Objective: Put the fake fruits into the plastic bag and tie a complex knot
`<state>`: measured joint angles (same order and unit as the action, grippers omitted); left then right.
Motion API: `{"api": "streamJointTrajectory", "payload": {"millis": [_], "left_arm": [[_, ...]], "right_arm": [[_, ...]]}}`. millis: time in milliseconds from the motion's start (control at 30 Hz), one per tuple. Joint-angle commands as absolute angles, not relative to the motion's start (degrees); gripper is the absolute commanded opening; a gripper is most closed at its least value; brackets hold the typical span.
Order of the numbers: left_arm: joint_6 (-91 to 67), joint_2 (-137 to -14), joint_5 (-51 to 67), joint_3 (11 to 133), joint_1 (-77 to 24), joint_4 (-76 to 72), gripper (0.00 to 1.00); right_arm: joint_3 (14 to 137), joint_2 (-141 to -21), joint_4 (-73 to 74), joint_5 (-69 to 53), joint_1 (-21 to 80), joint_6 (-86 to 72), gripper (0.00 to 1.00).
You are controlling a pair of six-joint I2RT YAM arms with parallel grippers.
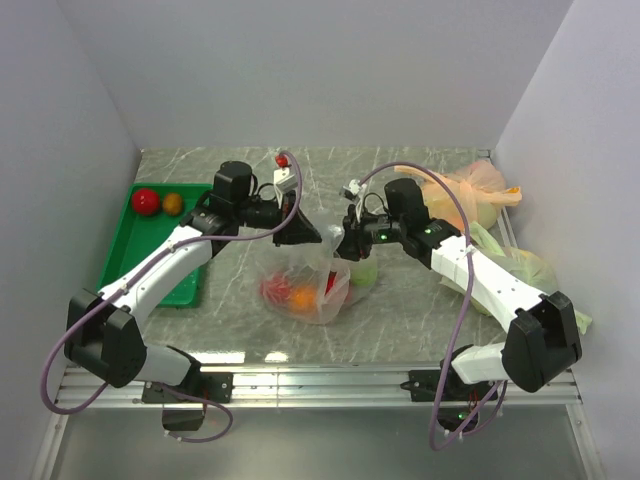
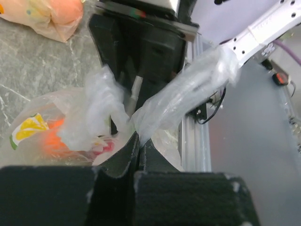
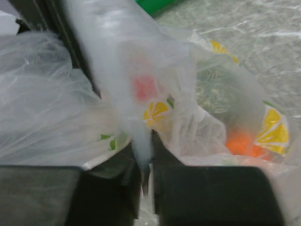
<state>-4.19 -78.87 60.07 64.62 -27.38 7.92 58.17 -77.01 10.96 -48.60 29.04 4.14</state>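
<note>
Now, I see my left gripper [image 2: 138, 146] pinching a handle strip of the thin clear crinkly plastic bag [image 1: 320, 305], right gripper [image 3: 145, 169] pinching another, bag on grey marble table [image 1: 420, 320] (glossy red and orange plastic balls [image 1: 300, 296] inside).

1. Arms: 2 – left arm [image 1: 150, 275], right arm [image 1: 480, 275].
2. Bags: 3 – clear bag [image 1: 312, 300], orange-tinted bag [image 1: 465, 195], pale green bag [image 1: 522, 263].
3. Trays: 1 – green tray [image 1: 125, 245].
4. Balls on tray: 2 – red ball [image 1: 146, 201], orange ball [image 1: 173, 203].
5. Fruits inside clear bag: min. 3 visible – red fruit [image 1: 272, 288], orange fruit [image 1: 300, 297], green fruit [image 1: 363, 270]; exact no. unclear.
</note>
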Motion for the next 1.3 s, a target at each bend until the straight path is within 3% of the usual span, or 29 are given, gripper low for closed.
{"api": "streamJointTrajectory", "payload": {"millis": [0, 200, 300, 467, 533, 567, 633, 667, 800, 1133, 1233, 1267], "left_arm": [[-8.97, -79.28, 59.5, 64.42, -27.6, 2.19, 0.01], [-7.47, -78.84, 59.68, 63.9, -27.6, 3.33, 0.01], [-6.59, -78.75, 60.12, 63.9, -27.6, 4.39, 0.01], [-3.17, -78.57, 60.29, 64.95, -27.69, 8.77, 0.01], [-2.29, -78.57, 60.38, 65.56, -27.69, 9.4, 0.01], [-1.85, -78.57, 60.29, 65.83, -27.86, 10.45, 0.01], [1.21, -78.92, 60.73, 67.41, -28.3, 12.64, 0.01], [1.84, -79.01, 60.56, 68.02, -28.91, 14.4, 0.01], [3.25, -79.8, 60.38, 71.01, -31.55, 16.43, 0.0], [-5.09, -84.2, 58.08, 69.52, -32.7, 8.36, 0.01], [-1.16, -82.37, 60.37, 68.73, -32.61, 9.57, 0.01], [1.9, -81.4, 60.38, 68.38, -32.61, 12.19, 0.0]], "right_arm": [[59.95, -75.68, 12.74, -51.24, 28.57, 6.41, 0.35], [55.9, -72.34, 13.88, -50.27, 21.47, 9.14, 0.58], [55.81, -71.19, 15.37, -51.24, 17.6, 10.19, 0.64], [54.59, -69.61, 20.56, -54.66, 14.15, 14.84, 0.64], [52.3, -69.17, 18.21, -56.24, 14.15, 14.68, 0.61], [51.69, -69.26, 16.45, -56.86, 14.15, 13.46, 0.55], [51.15, -70.57, 10.85, -58.0, 15.11, 9.17, 0.4], [51.24, -71.27, 8.46, -57.92, 15.81, 7.23, 0.27], [53.43, -73.82, 0.73, -56.16, 21.61, 0.2, 0.01], [53.18, -74.36, 3.86, -56.17, 24.52, 2.02, 0.01], [52.82, -74.09, 4.83, -55.11, 22.86, 2.11, 0.12], [53.0, -73.83, 5.27, -54.5, 22.07, 2.28, 0.21]]}}
